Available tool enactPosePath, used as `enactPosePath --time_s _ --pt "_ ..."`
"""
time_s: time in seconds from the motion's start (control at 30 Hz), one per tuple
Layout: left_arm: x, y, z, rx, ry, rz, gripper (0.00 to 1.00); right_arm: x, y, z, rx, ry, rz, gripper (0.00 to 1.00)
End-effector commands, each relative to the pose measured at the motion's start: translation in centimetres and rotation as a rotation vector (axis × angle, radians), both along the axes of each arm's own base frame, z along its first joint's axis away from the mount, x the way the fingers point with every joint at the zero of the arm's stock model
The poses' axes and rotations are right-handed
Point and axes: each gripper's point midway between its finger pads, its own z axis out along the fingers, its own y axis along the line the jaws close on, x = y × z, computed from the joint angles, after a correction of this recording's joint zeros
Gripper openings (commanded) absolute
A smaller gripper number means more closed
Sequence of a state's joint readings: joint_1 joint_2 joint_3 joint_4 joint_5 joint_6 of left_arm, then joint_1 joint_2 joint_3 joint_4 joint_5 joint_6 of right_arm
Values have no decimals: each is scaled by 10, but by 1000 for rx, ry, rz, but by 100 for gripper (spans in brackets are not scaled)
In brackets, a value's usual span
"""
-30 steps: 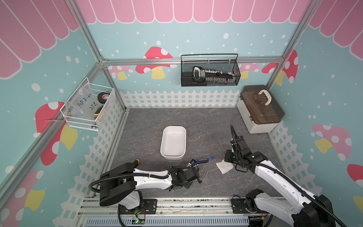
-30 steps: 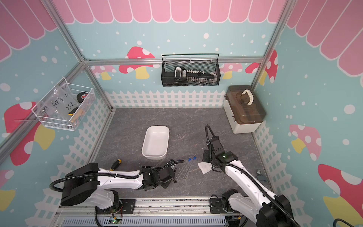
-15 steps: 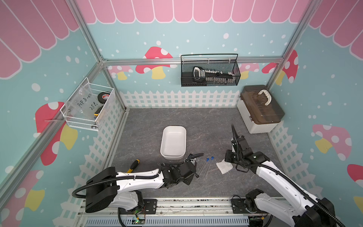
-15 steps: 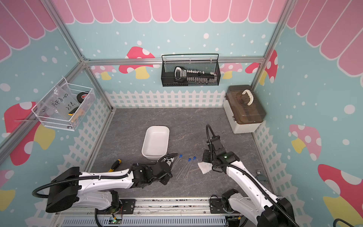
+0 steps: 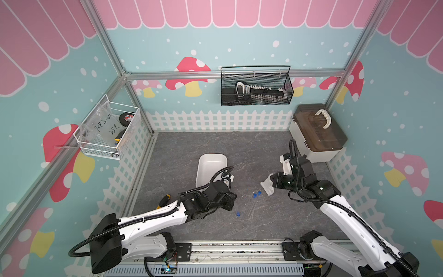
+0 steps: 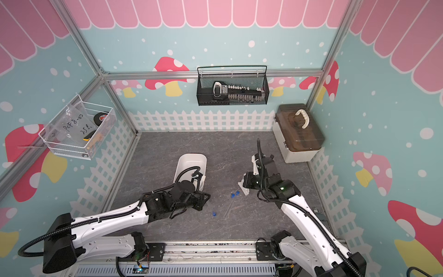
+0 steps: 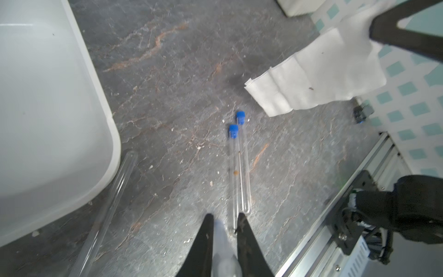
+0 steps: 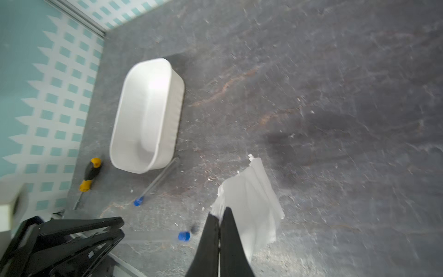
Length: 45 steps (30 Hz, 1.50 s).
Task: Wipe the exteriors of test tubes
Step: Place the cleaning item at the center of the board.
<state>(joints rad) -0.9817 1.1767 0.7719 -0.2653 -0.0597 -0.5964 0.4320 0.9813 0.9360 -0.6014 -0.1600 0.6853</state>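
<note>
The left hand (image 7: 224, 215) is clamped on one thin, clear test tube (image 8: 155, 236) with a small blue cap. The capped end sticks out past its fingers, above the grey stone-look counter (image 5: 191, 144). Two more capped tubes (image 7: 244, 167) lie side by side on the counter, near the white folded cloth (image 5: 267, 185). The cloth hangs from the right hand (image 8: 218, 212), whose fingers are pressed together on it. A fourth tube (image 8: 157, 179) lies with its round end just beside the white rounded rectangular tray (image 5: 212, 165).
</note>
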Motion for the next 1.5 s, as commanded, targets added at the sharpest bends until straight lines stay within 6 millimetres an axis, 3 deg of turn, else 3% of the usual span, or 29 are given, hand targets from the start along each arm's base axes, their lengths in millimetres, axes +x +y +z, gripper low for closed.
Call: enactPosePath --time_s 0.0,0.17,0.43,0.53,0.7,0.9,0.97,1.0,1.1,1.23,1.37,1.47 --pt "6 -8 31 -119 -5 25 20 6 15 26 63 -48 57 0" --pt "9 -3 21 -100 6 42 20 11 19 33 86 -65 64 0" --pt "19 -7 8 -60 15 41 19 12 15 14 52 -34 45 0" --pt "20 -9 5 -50 19 33 18 10 1 4 -27 -22 11 0" --pt "22 -8 0 -42 23 39 18 -2 -43 -45 -248 102 -90 0" --pt "29 -10 -2 -34 30 30 18 -6 -46 -116 -299 243 -96 1" --pt "31 -10 -2 -32 40 26 18 -4 -48 -130 -330 264 -90 11" --pt "33 -9 -2 -29 43 25 17 -2 -48 -133 -348 267 -80 26" --pt "36 -5 -1 -15 40 24 17 8 -47 -120 -382 225 -47 66" --pt "39 -2 4 -27 50 13 17 23 -35 -71 -375 42 55 98" --pt "38 -3 11 -45 79 -15 17 20 -2 -30 -262 -168 241 99" --pt "41 0 18 -49 91 -40 17 8 26 -19 -145 -279 395 99"
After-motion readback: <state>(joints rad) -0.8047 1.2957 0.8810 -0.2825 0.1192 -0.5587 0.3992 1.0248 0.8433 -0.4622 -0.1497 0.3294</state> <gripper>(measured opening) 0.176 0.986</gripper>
